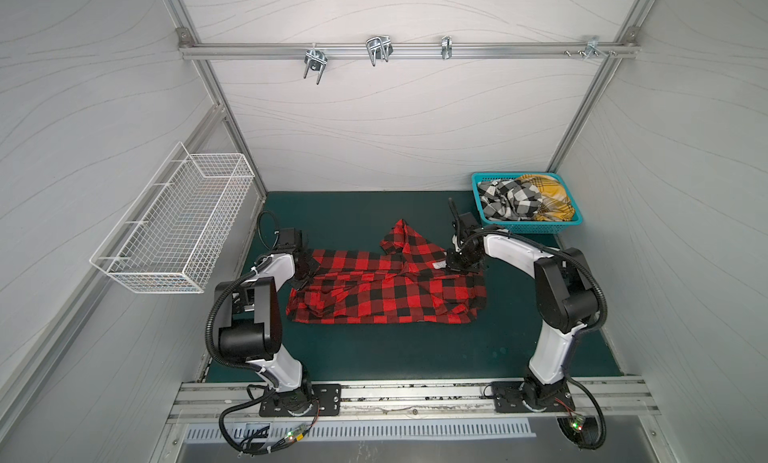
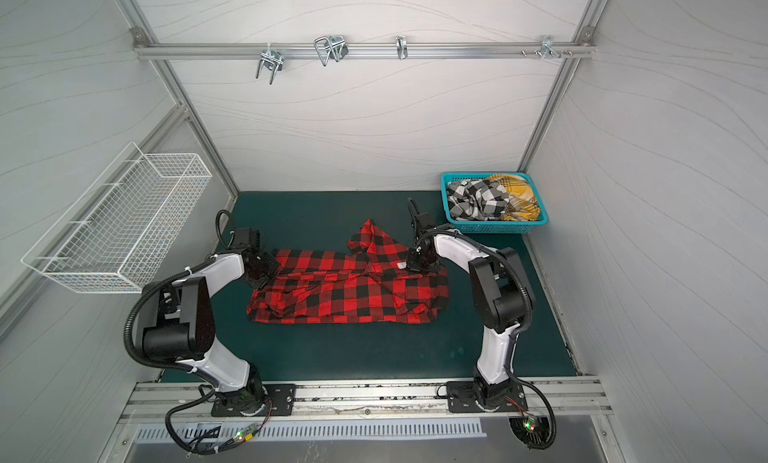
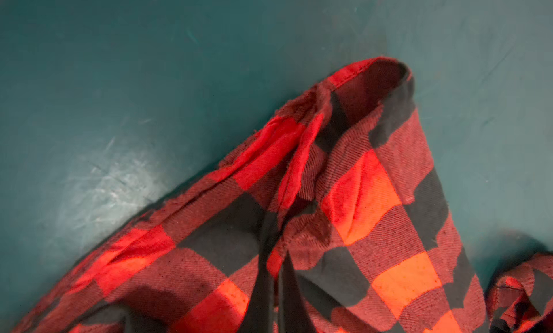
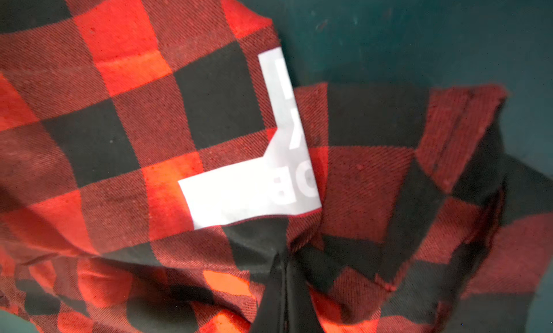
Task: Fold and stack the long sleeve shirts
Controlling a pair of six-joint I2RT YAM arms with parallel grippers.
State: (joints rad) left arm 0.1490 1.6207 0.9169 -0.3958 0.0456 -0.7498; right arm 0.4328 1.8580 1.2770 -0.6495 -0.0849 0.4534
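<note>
The red shirt (image 1: 386,292) is lying across the green mat (image 1: 395,357), left gripper (image 1: 307,273) and right gripper (image 1: 456,267) each clenching an end; the black-and-white shirt (image 1: 507,201) and yellow shirt (image 1: 548,199) are sitting in the corner basket (image 1: 528,228).

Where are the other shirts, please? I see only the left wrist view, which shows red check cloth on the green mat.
Observer: The black-and-white shirt and the yellow shirt lie crumpled in a blue basket at the far right corner of the mat.
Operator: Thank you. What is the right gripper doing?
Observer: The right gripper is shut on the red shirt near its right end, beside a white patch.
Operator: Is that shirt folded yet?
Observer: Not neatly. In both top views it lies spread sideways across the mat, with one part pointing toward the back wall.
</note>
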